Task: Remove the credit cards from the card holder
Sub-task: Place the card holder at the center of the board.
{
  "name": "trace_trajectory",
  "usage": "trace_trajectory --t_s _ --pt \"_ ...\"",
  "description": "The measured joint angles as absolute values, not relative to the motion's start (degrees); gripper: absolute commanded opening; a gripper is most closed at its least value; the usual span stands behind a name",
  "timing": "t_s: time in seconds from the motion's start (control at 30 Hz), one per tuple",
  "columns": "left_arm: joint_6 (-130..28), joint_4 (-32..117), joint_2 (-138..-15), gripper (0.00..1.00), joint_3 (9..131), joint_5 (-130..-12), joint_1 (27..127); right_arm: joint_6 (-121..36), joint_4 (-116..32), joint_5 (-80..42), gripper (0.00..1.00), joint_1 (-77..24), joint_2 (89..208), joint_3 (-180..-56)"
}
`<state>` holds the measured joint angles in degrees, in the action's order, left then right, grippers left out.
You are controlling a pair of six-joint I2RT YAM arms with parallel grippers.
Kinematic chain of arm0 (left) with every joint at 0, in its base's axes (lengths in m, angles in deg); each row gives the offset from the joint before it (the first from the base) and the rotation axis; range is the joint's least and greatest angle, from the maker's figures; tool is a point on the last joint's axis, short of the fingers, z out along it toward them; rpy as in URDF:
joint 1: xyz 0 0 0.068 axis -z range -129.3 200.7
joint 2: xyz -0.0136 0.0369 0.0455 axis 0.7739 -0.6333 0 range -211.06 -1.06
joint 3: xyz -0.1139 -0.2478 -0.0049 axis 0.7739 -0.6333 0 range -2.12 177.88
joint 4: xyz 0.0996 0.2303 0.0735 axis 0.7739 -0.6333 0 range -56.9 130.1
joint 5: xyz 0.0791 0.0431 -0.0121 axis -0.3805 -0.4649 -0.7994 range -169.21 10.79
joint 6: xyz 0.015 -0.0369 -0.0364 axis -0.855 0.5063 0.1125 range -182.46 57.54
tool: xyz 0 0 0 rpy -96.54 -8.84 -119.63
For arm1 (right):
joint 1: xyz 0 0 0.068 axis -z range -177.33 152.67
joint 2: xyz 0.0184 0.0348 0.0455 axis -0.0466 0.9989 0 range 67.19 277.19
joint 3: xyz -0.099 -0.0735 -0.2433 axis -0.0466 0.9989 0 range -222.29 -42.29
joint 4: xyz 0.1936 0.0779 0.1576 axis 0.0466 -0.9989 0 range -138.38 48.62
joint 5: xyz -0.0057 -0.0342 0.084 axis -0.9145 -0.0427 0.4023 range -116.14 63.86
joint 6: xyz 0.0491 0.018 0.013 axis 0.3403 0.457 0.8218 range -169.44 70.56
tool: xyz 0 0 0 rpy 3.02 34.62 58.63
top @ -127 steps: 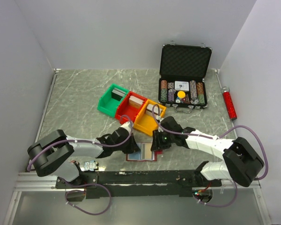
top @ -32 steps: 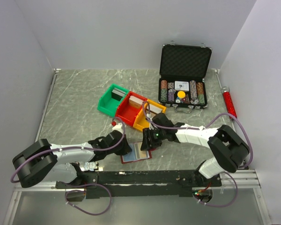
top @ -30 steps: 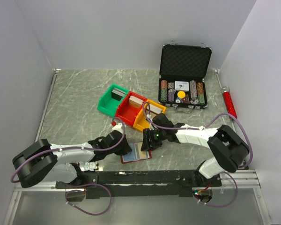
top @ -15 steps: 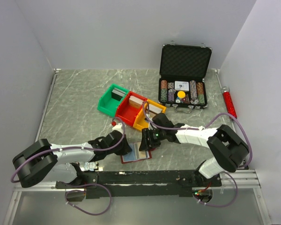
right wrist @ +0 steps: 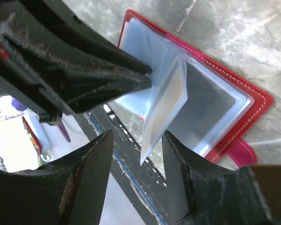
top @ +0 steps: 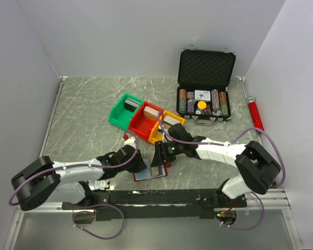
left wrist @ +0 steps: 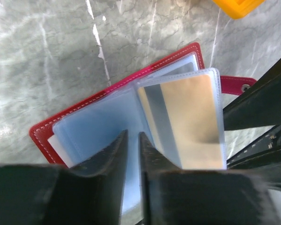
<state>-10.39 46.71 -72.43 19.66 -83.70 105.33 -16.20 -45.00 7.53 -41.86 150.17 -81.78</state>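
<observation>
The card holder (top: 147, 174) is seen lying open at lower centre of the top view, half buried under both grippers. In the left wrist view its lower edge is cut off by the left gripper (left wrist: 132, 140), fingers cracked a sliver apart, nothing seen pinched. An upright clear leaf holding one of the credit cards (left wrist: 182, 122) is straddled by the right gripper (right wrist: 138, 159), jaws wide, not clamped. Card print can't be made out; the chip case (top: 206, 67) label is too small.

Three bins (top: 139, 125) (green, red, yellow), one chip case (top: 206, 66), one card holder (left wrist: 103, 126).
</observation>
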Motion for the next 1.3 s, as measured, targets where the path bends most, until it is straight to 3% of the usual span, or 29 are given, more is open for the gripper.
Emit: trace_trajectory --t_s 0.3,1.3 --pt "-11.0 37.1 -65.4 0.41 20.9 -86.9 105.3 -16.2 -45.7 7.5 0.54 -42.8 150.1 -84.0" --pt "-5.7 30.8 -57.2 0.41 17.8 -90.3 105.3 -17.3 -48.8 7.5 0.57 -48.6 155.7 -93.6"
